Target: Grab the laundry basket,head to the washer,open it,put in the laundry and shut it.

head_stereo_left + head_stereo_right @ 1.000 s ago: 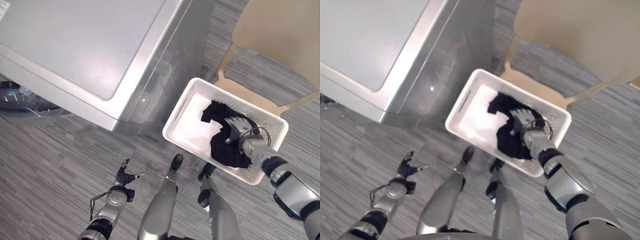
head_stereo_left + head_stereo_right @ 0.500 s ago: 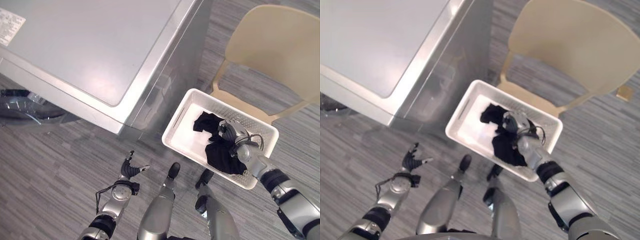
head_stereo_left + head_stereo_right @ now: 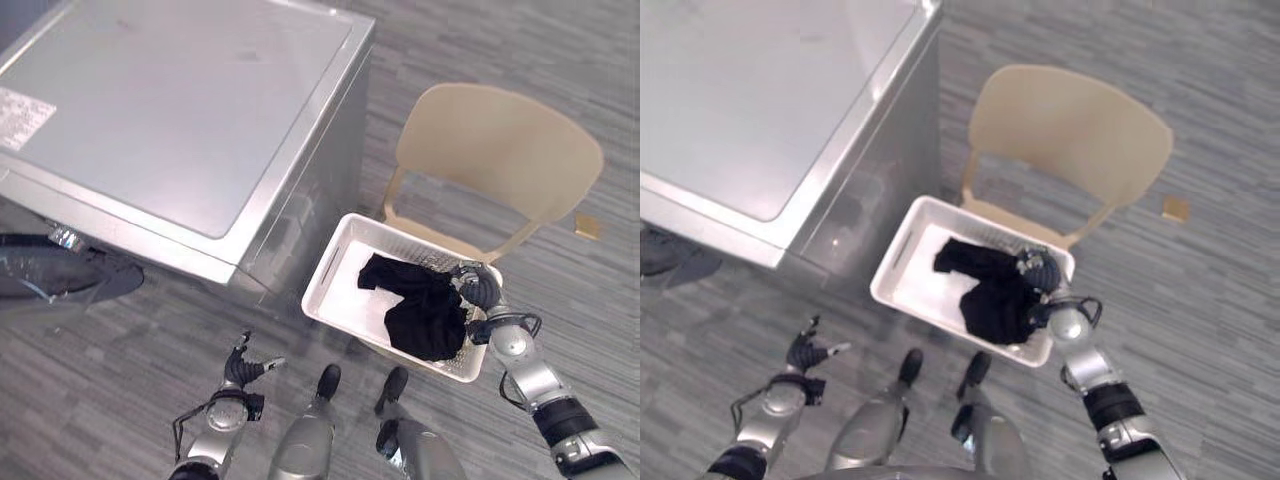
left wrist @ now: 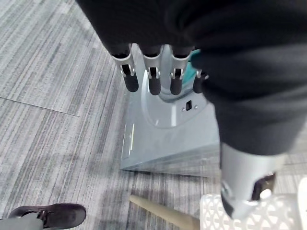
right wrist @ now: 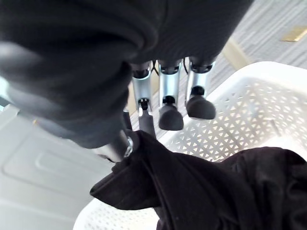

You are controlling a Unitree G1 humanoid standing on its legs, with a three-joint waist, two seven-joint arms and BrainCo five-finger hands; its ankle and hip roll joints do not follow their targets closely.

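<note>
Grey striped floor (image 3: 120,380) | left hand (image 3: 243,368) relaxed, holding nothing | right hand (image 3: 478,288) pinching dark laundry (image 3: 420,312) inside white basket (image 3: 335,262) | beyond it: chair (image 3: 500,150), washer (image 3: 190,120) beside basket | loading barely started; door closing remains

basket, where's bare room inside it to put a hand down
The bare white bottom of the basket runs along its end toward the washer. The black laundry crowds the middle and the far end, where the right hand pinches the cloth by the rim next to the chair.
</note>
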